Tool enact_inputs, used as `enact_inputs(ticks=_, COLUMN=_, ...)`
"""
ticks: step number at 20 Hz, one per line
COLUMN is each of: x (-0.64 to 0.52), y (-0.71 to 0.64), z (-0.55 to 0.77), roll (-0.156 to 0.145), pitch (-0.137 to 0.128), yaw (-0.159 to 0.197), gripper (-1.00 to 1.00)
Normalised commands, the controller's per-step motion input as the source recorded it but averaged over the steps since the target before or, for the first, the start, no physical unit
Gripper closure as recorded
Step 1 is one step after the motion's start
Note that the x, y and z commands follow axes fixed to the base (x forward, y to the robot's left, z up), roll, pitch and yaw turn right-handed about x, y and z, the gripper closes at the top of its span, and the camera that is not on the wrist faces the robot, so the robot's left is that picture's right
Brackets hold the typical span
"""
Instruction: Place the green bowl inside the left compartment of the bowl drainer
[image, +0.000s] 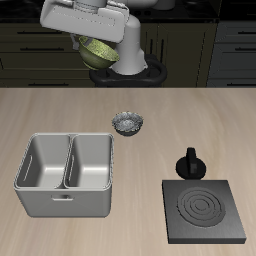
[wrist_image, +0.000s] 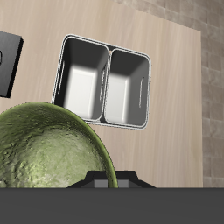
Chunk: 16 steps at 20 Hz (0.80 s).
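High above the back of the table, my gripper (image: 102, 42) is shut on the rim of the green bowl (image: 95, 53), which hangs tilted. In the wrist view the green bowl (wrist_image: 48, 153) fills the foreground, its yellowish-green patterned inside showing. The bowl drainer (image: 64, 196), a grey metal basin with two deep wells, stands on the table near the front edge, well below the bowl and nearer the front. Both wells are empty, including the left compartment (image: 42, 165). The wrist view shows the bowl drainer (wrist_image: 106, 77) from above, beyond the bowl.
A grey-white speckled bowl (image: 128, 123) sits mid-table just behind the drainer. A flat black stove plate (image: 205, 212) lies near the front edge, with a small black control knob (image: 190, 165) behind it. A corner of the stove plate (wrist_image: 7, 61) shows in the wrist view.
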Motion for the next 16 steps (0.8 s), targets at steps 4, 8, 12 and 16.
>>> enact_inputs(ticks=4, x=0.28, y=-0.09, z=-0.09, roll=0.003, pitch=0.034, yaw=-0.035, gripper=1.00)
enact_inputs(ticks=8, x=0.39, y=0.01, z=-0.03, roll=0.018, pitch=-0.006, yaw=-0.006, gripper=1.00)
enact_inputs(ticks=12, x=0.26, y=0.11, z=0.02, roll=0.014, pitch=-0.007, yaw=-0.021, gripper=1.00)
enact_inputs(ticks=16, x=0.25, y=0.11, z=0.04, roll=0.026, pitch=0.001, yaw=-0.033, gripper=1.00)
